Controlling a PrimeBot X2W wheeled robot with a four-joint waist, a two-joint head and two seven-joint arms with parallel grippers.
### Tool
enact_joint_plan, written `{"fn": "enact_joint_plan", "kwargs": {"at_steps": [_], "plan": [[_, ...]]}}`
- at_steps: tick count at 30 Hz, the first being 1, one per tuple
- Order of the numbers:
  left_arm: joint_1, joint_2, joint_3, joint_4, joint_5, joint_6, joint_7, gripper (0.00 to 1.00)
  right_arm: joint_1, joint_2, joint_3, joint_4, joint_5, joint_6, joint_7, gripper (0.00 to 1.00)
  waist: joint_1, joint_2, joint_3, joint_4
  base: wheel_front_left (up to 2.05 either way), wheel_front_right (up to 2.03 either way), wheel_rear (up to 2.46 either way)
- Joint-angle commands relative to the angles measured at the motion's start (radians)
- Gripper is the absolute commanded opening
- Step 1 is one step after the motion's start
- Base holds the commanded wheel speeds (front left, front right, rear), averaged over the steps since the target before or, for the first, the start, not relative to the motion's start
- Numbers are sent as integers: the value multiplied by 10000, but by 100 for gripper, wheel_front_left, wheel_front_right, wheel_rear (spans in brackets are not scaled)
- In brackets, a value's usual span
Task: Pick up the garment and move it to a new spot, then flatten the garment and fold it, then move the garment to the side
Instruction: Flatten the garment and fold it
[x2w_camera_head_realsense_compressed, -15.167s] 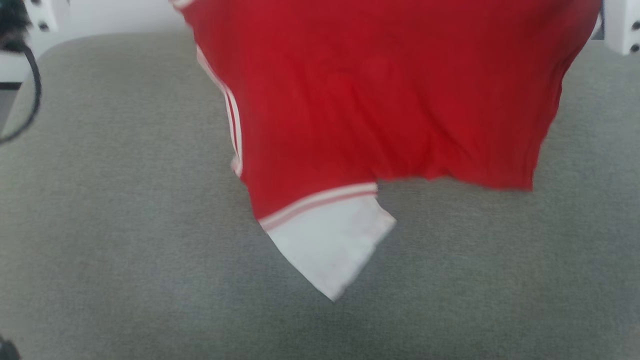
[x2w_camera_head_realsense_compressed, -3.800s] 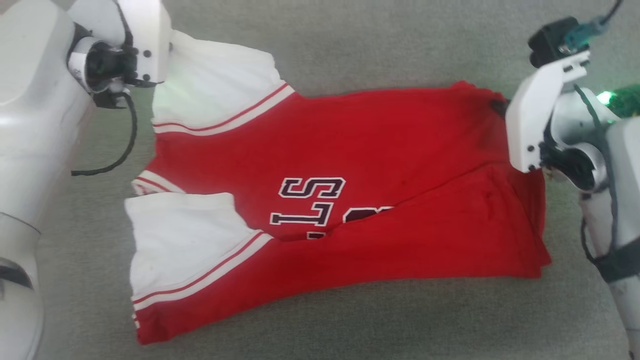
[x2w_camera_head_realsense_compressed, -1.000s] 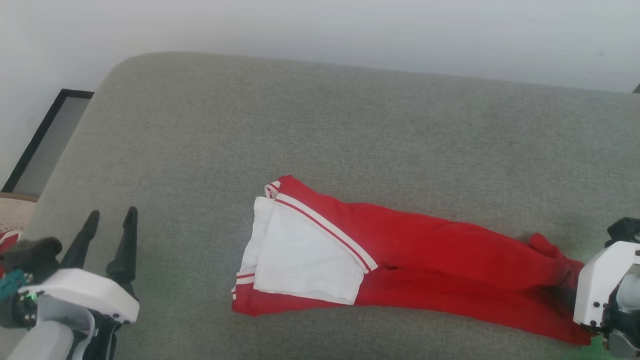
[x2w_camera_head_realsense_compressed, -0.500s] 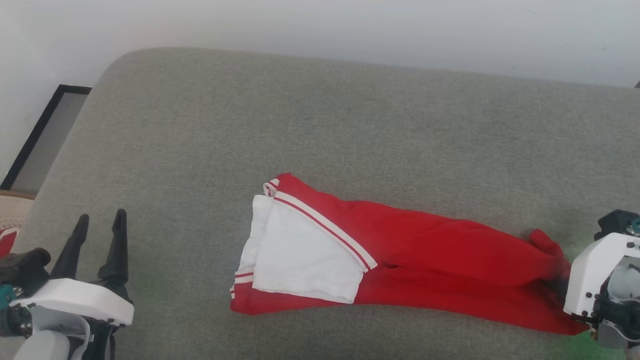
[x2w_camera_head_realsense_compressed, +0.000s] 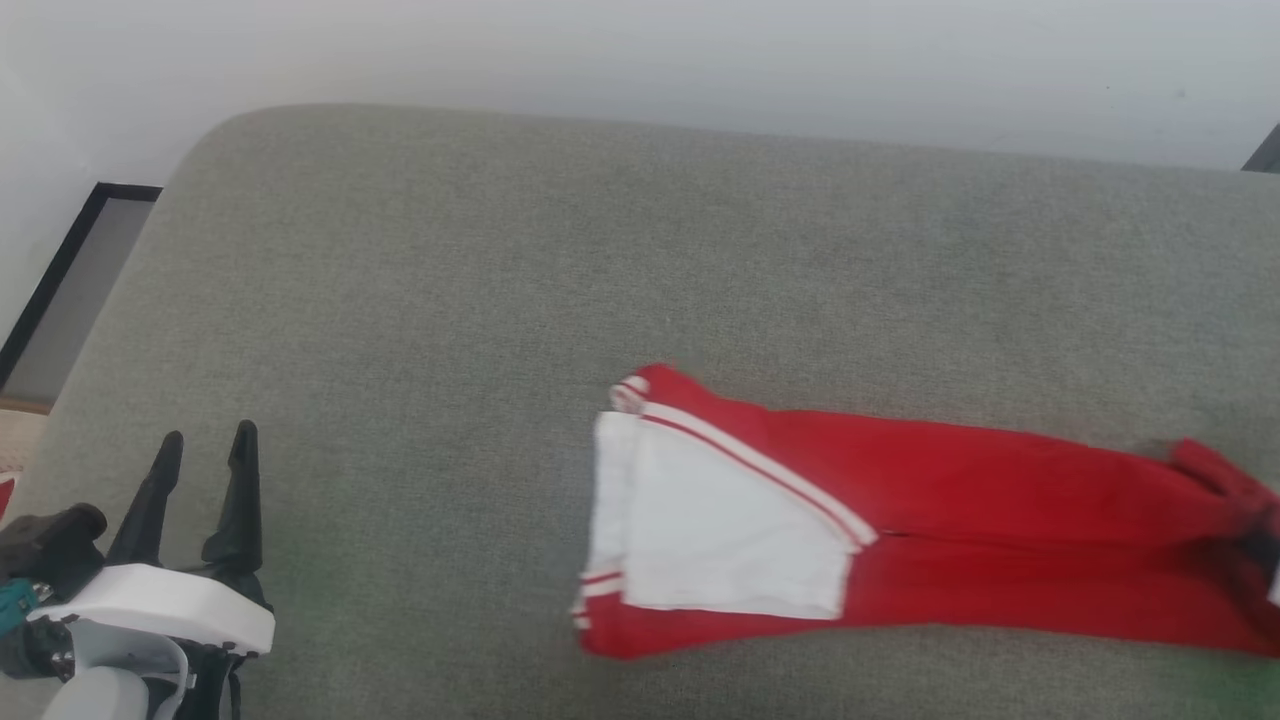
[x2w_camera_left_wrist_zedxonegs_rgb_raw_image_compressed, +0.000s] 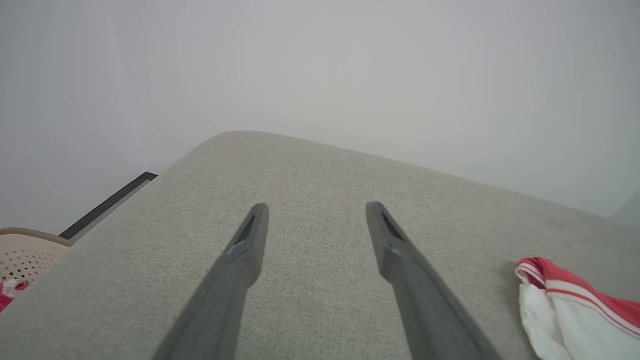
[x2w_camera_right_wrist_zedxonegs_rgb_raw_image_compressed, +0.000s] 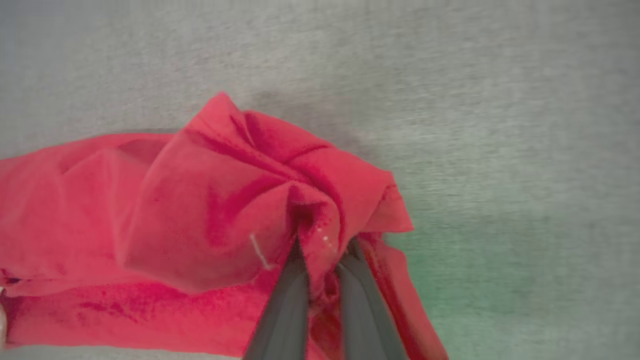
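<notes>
Now right gripper (x2w_camera_right_wrist_zedxonegs_rgb_raw_image_compressed: 325, 243) is pinched shut on the bunched hem of garment (x2w_camera_head_realsense_compressed: 930, 520), a folded strip lying right of centre on grey cushion (x2w_camera_head_realsense_compressed: 450, 260). Left gripper (x2w_camera_head_realsense_compressed: 208, 435) fingers apart, well clear. Best dragged low and slow, keeping folds.

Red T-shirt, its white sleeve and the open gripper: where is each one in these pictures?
Red T-shirt (x2w_camera_head_realsense_compressed: 1000, 520): head view, on its red body cloth.
White sleeve (x2w_camera_head_realsense_compressed: 720, 540): head view, middle of the sleeve.
Left gripper (x2w_camera_head_realsense_compressed: 208, 437): head view, midway between its two fingertips.
</notes>
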Motion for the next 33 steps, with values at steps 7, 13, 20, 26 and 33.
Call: {"fn": "enact_joint_plan", "kwargs": {"at_steps": [7, 13, 20, 26, 33], "plan": [[-7, -208, 211, 139, 224, -195, -41, 100, -354, -642, -527, 640, -678, -2, -262, 0, 0, -1, -3, -113, 0, 0, 0], [-2, -264, 304, 242, 359, -286, -41, 100, -616, -449, -66, 106, -333, 1, -17, 0, 0, -1, -101, -217, 0, 0, 0], [14, -357, 309, 350, 424, -342, -40, 100, -147, 604, 1115, -2375, 358, 1, 636, 0, 0, -1, -252, -207, 0, 0, 0], [-227, -473, 104, 443, 422, -370, -42, 100, -191, 1651, 2330, -3336, 264, 1, 923, 0, 0, -1, -285, 52, 0, 0, 0], [-606, -642, -281, 649, 387, -377, -40, 100, -639, 2619, 3501, -2811, 58, 1, 359, 0, 0, -1, -249, 564, 0, 0, 0]]}}
